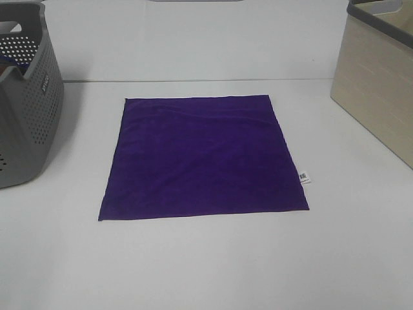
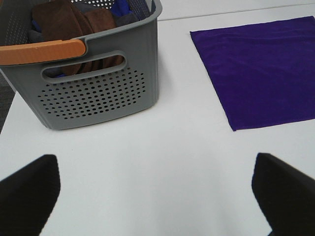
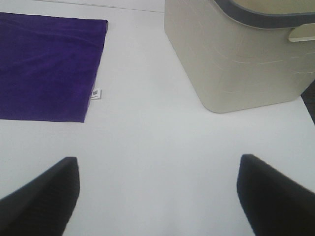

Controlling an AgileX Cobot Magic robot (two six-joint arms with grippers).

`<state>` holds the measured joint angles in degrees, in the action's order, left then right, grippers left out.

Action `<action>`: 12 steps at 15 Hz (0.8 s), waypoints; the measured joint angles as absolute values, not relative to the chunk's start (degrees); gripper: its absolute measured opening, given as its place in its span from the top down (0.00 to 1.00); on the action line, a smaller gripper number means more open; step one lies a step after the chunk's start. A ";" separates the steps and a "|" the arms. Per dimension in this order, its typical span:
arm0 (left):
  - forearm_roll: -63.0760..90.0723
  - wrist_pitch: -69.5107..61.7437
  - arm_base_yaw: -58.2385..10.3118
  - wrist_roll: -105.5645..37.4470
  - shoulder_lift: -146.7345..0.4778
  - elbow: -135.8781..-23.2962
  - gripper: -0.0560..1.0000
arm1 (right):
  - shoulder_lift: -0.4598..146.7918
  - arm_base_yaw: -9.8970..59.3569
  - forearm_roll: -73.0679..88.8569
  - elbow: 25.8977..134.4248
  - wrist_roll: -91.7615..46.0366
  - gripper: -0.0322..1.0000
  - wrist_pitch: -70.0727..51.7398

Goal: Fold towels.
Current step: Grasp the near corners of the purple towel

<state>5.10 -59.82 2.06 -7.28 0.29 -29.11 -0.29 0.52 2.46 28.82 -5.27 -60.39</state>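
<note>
nearest the high camera lies a bare strip of white table [image 1: 206,271], and just beyond it the near edge of the purple towel [image 1: 203,158]. the towel lies spread flat in a single layer at the middle of the table, roughly square, all four edges and corners showing. a small white tag [image 1: 304,177] pokes out of its right edge, close to the near-right corner.

no fold has been made, so i judge the task to be at its very start, with every fold on this towel left to do. the grey basket [image 1: 26,116] at the far left holds bundled brown cloths [image 2: 74,24] and something blue, which may be waiting too.

the left gripper [image 2: 153,164] hangs over bare table to the near left of the towel, jaws spread wide with nothing between them. the right gripper [image 3: 158,160] hangs to the near right, equally wide and empty. neither touches the cloth, and neither arm shows in the high view.

room looks good. the towel is well apart from the grey basket and from the beige basket [image 1: 377,97] at the far right, and bare table shows on every side of it. the two near corners sit closest to the grippers. the cloth lies flush on the table, so pinching an edge will probably need care.
</note>
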 joint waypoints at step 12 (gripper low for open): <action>5.56 -59.82 2.06 -7.10 0.29 -29.11 0.01 | -0.29 0.52 0.00 28.82 -5.27 0.01 -60.39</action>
